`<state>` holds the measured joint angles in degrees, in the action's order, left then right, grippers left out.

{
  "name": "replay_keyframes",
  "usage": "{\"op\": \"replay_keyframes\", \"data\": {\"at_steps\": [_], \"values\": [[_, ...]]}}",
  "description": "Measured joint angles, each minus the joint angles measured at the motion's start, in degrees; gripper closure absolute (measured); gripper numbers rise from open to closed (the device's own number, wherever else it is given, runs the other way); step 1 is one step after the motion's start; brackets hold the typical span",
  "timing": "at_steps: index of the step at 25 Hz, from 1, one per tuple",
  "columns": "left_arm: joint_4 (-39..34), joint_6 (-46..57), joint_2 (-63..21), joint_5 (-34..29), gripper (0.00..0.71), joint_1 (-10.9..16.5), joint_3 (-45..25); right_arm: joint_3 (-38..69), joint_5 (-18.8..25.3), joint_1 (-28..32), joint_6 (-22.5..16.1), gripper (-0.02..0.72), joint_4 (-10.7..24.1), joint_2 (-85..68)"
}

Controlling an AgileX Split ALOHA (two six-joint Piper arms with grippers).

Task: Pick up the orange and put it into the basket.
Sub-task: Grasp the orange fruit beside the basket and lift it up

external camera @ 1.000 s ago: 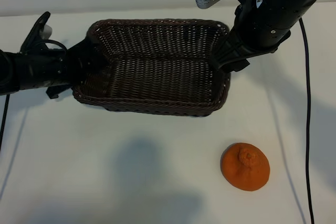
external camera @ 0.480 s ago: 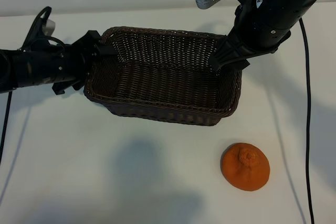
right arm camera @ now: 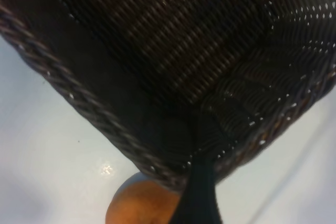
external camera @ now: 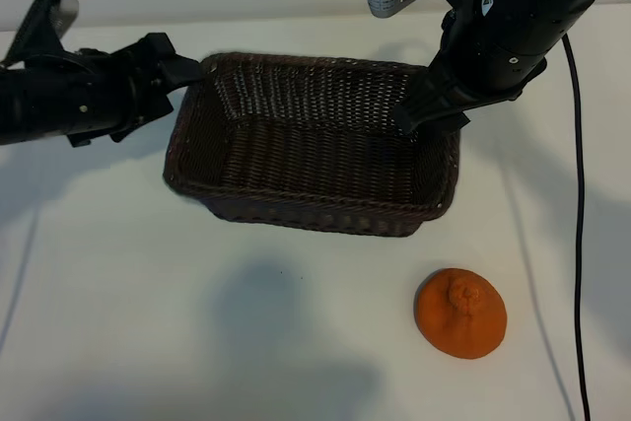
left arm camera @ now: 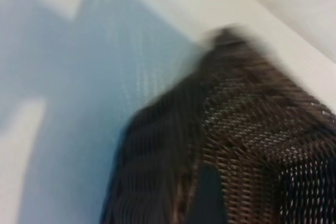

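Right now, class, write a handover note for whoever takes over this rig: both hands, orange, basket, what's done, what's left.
Left hand: at the basket's left end.
Right hand: open, above the basket's right end.
Orange: on the table outside the basket, near its right end, untouched.
Done: nothing yet. Left: pick up the orange, put it into the basket.

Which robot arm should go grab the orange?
Probably the right. The right gripper is at the basket end nearest the orange. The left gripper is at the far end.
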<state>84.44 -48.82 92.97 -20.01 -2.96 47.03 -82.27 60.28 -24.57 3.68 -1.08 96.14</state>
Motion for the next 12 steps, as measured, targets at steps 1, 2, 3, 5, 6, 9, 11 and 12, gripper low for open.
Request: {"op": "replay_keyframes", "data": {"at_steps": [1, 2, 3, 5, 6, 9, 11, 12], "values": [[-2.54, 2.34, -1.07, 0.05, 0.096, 0.0, 0.05, 0.0, 0.05, 0.0, 0.0, 0.108, 0.0, 0.0], [-5.19, 4.15, -1.82, 0.11, 0.097, 0.0, 0.05, 0.0, 0.13, 0.0, 0.0, 0.108, 0.0, 0.0], [-7.46, 6.45, -2.51, -0.02, 0.098, 0.0, 0.05, 0.0, 0.24, 0.0, 0.0, 0.108, 0.0, 0.0], [-12.58, 10.63, -4.26, -1.9, 0.102, 0.0, 0.05, 0.0, 0.37, 0.0, 0.0, 0.108, 0.0, 0.0], [-15.52, 12.63, -5.04, -2.65, 0.105, 0.0, 0.05, 0.0, 0.49, 0.0, 0.0, 0.108, 0.0, 0.0], [-23.2, 17.16, -8.36, -4.48, 0.111, 0.0, 0.05, 0.0, 0.71, 0.0, 0.0, 0.108, 0.0, 0.0], [-27.22, 19.0, -11.33, -5.76, 0.112, 0.0, 0.05, 0.0, 0.77, 0.0, -0.05, 0.108, 0.0, 0.0], [-29.24, 19.64, -12.62, -6.3, 0.112, 0.0, 0.05, 0.0, 0.77, 0.0, -0.16, 0.108, -0.12, 0.0]]}}
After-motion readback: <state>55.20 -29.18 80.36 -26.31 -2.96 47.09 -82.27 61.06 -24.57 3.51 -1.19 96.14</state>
